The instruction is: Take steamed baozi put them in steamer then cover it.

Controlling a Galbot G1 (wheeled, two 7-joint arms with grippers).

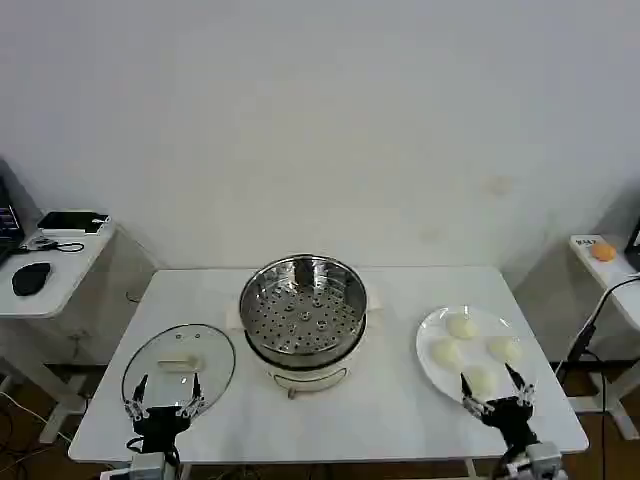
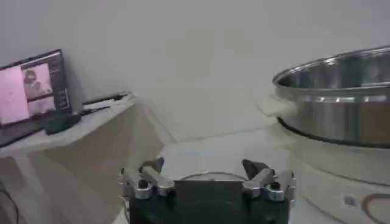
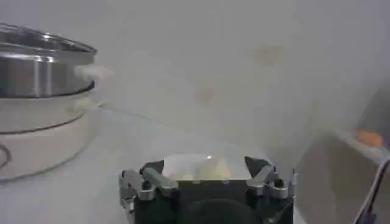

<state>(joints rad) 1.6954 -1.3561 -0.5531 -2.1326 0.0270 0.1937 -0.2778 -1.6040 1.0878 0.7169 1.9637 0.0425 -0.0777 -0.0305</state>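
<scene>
The steamer (image 1: 303, 308), a shiny steel pot with a perforated tray on a white base, stands uncovered at the table's middle; its wall shows as steamer (image 2: 341, 97) and steamer (image 3: 42, 67) in the wrist views. Several pale steamed baozi (image 1: 463, 326) lie on a white plate (image 1: 430, 335) at the right. A round glass lid (image 1: 178, 365) lies flat at the left. My left gripper (image 1: 163, 398) hangs open at the lid's near edge. My right gripper (image 1: 498, 392) hangs open at the plate's near edge, with a baozi (image 3: 201, 168) just ahead of it.
A white side table (image 1: 50, 270) with a black mouse and a laptop stands to the left; the laptop screen (image 2: 30, 91) shows in the left wrist view. Another side table (image 1: 600, 255) with an orange object stands to the right. A white wall lies behind.
</scene>
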